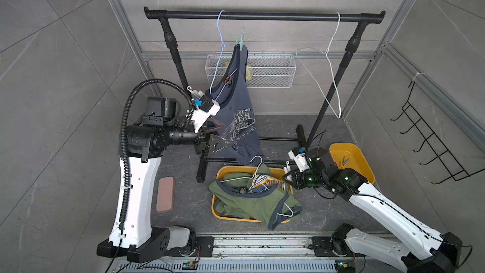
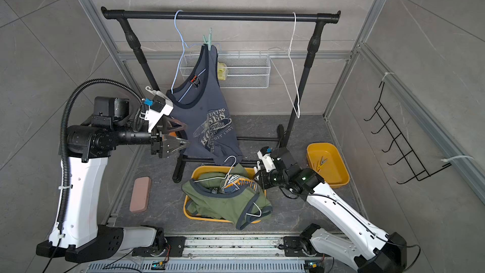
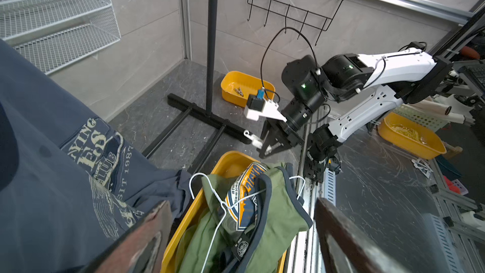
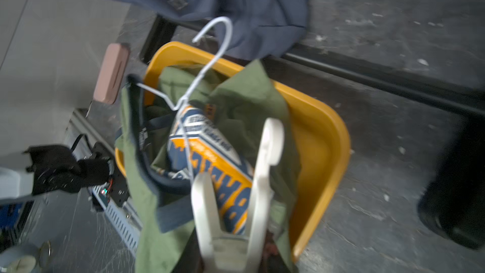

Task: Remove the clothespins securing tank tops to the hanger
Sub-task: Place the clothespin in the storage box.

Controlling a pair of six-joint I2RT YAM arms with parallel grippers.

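Gripping white clothespin (image 4: 231, 206), right pincer (image 3: 269, 149) barely visible in own wrist view.

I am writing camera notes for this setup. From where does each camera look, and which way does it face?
Both top views: high above the base rail, facing down toward the rack; the left arm and right arm show.
Left wrist: on the left arm, facing across to the right gripper; its own open fingers show.
Right wrist: on the right arm, facing down at the olive tank tops; its held white clothespin shows.
Shared: every view shows the yellow bin.
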